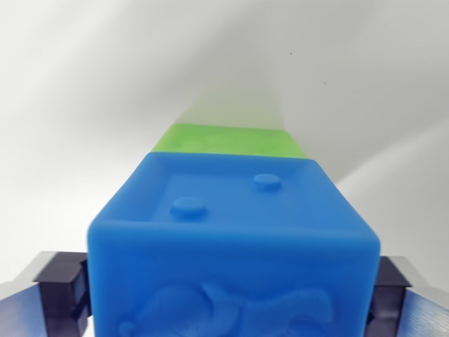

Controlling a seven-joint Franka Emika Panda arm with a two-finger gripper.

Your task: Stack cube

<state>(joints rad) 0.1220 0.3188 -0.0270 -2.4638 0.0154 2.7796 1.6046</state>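
**Blue cube between the fingers, green cube just past it**

Two cubes are in sight, one blue and one green, and one gripper [231,298] with two fingers.

The blue cube [235,239] fills most of the lower half of the wrist view. Its upper face has a raised rim around a sunken panel, and two small round studs stand on that panel, one toward the wrist view's left and nearer, one toward the right and farther off. The face turned toward the camera carries a raised figure in relief, cut off by the bottom edge; I can't make out what it depicts. No lettering or brand mark can be read on either cube.

The fingers [59,291] sit at the bottom corners of the view, one on each side of the blue cube. They are dark, with a bluish metal sheen on their outer parts. Their inner pads stand beside the cube's two side faces, so the gripper is straddling the blue cube, not pinching it, spread a little wider than the cube itself.

The green cube [228,140] shows as a band just beyond the blue cube's far edge. Whether the two touch I cannot tell.

Everything lies over a plain white surface [84,84], with soft grey shadows fanning out toward the upper right corner.
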